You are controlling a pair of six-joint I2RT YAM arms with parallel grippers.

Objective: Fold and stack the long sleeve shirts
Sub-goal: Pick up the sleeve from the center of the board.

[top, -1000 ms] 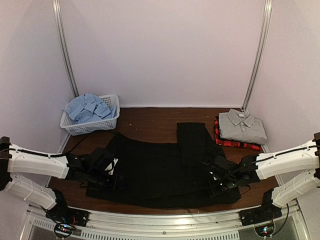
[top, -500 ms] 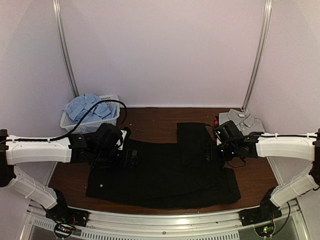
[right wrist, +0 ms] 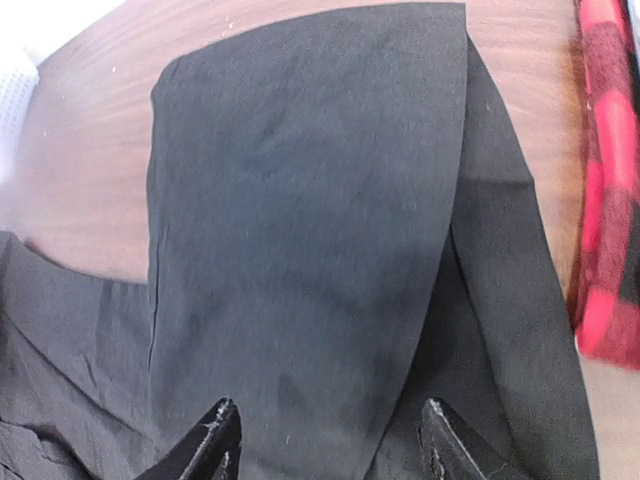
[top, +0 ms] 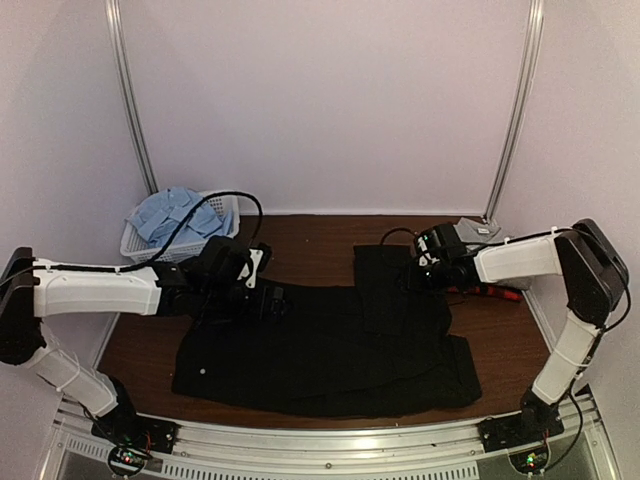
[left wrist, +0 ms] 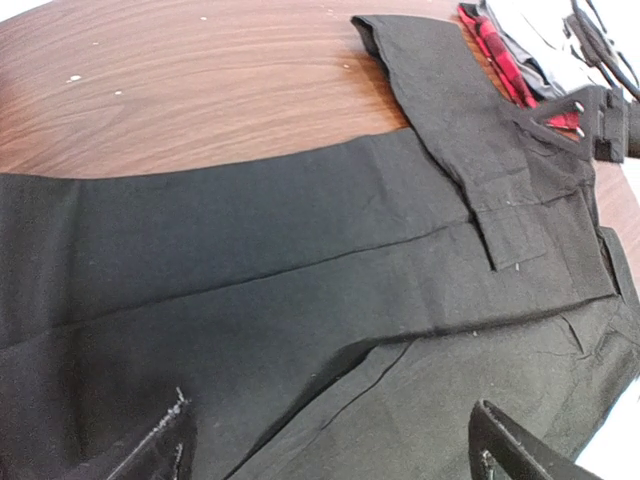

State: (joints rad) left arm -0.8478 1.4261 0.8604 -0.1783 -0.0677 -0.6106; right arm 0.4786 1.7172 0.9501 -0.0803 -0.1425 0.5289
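Observation:
The black shirt (top: pixel 330 350) lies flat across the table's middle, with one sleeve (top: pixel 385 285) folded over it on the right. It also fills the left wrist view (left wrist: pixel 300 260) and the right wrist view (right wrist: pixel 300 200). My left gripper (top: pixel 275 300) is open and empty just above the shirt's far left part (left wrist: pixel 330 445). My right gripper (top: pixel 412 275) is open and empty over the folded sleeve (right wrist: pixel 330 435). The grey shirt (top: pixel 478 228) lies folded on the red-and-black plaid shirt (top: pixel 497 293) at the right, both partly hidden by my right arm. The light blue shirt (top: pixel 170 213) lies in the basket.
A white mesh basket (top: pixel 228 205) stands at the back left against the wall. Bare brown table (top: pixel 310 245) shows behind the black shirt. The plaid shirt's edge (right wrist: pixel 610 200) lies close to the right of the sleeve. Walls close in on three sides.
Both arms have swung from the shirt's near sides toward its far part. Both grippers stay open and empty. The black shirt lies flat as before.

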